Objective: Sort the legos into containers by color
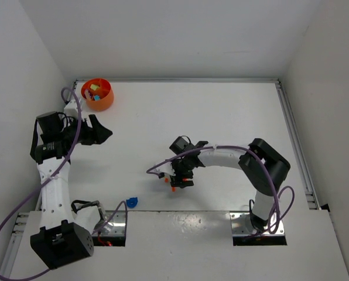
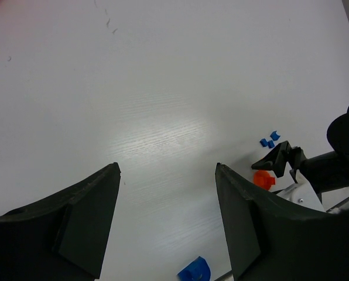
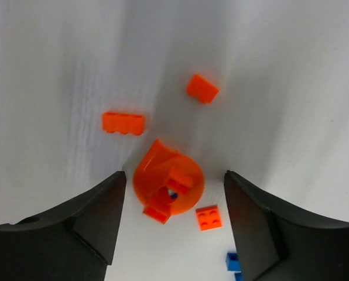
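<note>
The round orange bowl [image 1: 98, 93] stands at the far left with a few colored legos inside. My right gripper [image 1: 182, 180] is open and hovers low over a cluster of orange legos. In the right wrist view its jaws [image 3: 174, 174] straddle a round orange piece [image 3: 168, 184], with a long orange brick [image 3: 123, 123], a small orange brick [image 3: 202, 88], a square orange plate [image 3: 208, 217] and a blue bit [image 3: 233, 261] around it. My left gripper [image 1: 106, 134] is open and empty above bare table, below the bowl. A blue rounded piece [image 1: 132, 202] lies near the front edge and also shows in the left wrist view [image 2: 193, 270].
White walls close in the table on the left, back and right. A metal rail [image 1: 294, 140] runs along the right edge. Purple cables [image 1: 163, 164] hang from both arms. Small blue bits [image 2: 268, 140] lie beside the right gripper.
</note>
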`<state>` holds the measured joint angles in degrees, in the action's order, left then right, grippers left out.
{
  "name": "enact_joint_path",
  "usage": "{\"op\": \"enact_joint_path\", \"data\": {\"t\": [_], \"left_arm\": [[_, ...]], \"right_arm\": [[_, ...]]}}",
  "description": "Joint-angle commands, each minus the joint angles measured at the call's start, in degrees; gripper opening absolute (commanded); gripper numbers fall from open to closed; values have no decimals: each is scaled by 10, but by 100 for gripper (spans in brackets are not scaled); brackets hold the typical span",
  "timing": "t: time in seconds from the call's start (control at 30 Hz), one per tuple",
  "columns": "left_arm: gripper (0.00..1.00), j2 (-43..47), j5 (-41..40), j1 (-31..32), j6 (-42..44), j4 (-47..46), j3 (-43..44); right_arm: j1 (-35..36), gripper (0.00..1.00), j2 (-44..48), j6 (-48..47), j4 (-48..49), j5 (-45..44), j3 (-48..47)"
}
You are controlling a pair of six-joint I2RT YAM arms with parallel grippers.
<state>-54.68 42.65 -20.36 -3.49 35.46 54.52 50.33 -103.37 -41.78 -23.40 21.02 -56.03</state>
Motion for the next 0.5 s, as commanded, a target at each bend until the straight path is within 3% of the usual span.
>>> {"op": "enact_joint_path", "data": {"t": [0.0, 0.17, 0.47], "left_arm": [[72, 15, 12, -4, -1, -17, -1], [72, 15, 12, -4, -1, -17, -1], [72, 15, 12, -4, -1, -17, -1]], "right_arm": [[-3, 67, -40, 6, -16, 4, -22], [-3, 40, -53, 6, -30, 10, -41], [-3, 24, -42, 6, -35, 10, -36]]}}
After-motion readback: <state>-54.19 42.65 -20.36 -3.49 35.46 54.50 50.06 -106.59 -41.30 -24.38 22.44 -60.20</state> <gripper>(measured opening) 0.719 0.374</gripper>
